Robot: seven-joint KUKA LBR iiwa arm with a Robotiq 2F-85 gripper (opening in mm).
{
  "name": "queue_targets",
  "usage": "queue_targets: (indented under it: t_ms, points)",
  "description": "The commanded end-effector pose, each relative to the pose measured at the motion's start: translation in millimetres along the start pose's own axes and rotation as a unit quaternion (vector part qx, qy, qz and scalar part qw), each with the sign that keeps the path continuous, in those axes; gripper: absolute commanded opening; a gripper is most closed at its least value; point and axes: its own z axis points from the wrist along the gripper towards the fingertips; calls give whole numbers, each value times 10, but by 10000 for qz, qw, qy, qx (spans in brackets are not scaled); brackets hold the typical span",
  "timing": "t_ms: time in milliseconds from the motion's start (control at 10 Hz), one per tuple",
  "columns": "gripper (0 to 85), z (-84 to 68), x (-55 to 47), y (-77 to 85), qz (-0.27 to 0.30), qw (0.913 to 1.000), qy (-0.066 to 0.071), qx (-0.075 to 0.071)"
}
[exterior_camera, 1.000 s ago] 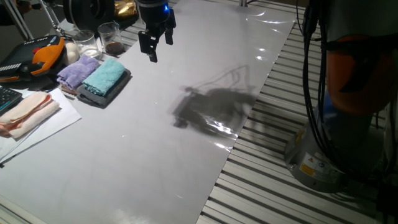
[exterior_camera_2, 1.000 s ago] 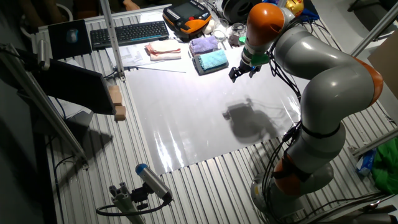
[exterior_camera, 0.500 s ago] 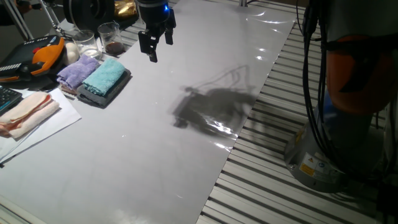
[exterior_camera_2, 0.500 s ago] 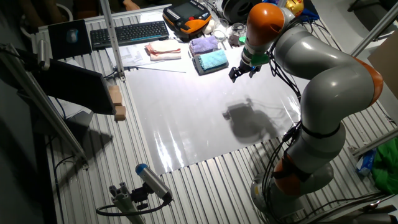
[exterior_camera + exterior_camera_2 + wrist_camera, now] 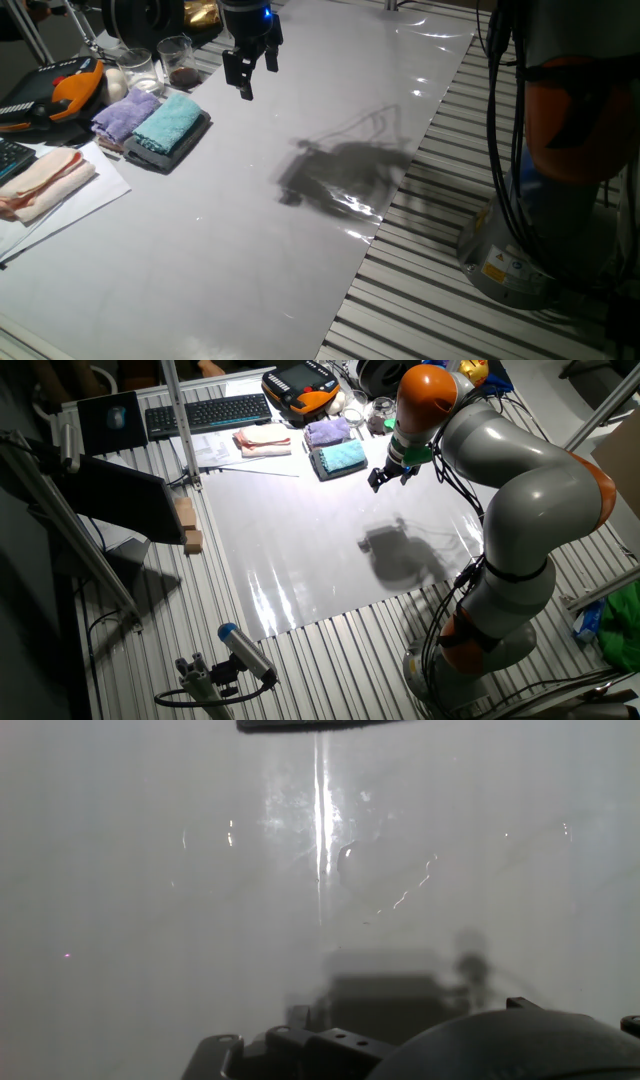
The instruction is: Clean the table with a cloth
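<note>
The pale glossy worktop (image 5: 250,230) fills most of one fixed view, with a dark shadow near its centre. The grey and orange arm (image 5: 500,480) bends in from the right of the other fixed view. Its end effector (image 5: 246,72) hangs above the worktop in the upper part of the frame, fingers apart and holding nothing. The teal cloth (image 5: 168,122) lies at upper left on a dark grey folded cloth (image 5: 150,155), touching a lilac cloth (image 5: 125,113) on its left, well apart from the end effector.
</note>
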Motion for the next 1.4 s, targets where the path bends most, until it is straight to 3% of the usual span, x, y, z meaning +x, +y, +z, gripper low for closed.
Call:
queue_targets:
  t_ms: [0, 400, 1300]
  points:
    - [0, 1, 1, 0, -219, 9997, 56, 68]
    - [0, -59, 4, 24, -211, 9997, 88, 121]
    - [0, -12, -16, 4, -159, 9997, -35, 162]
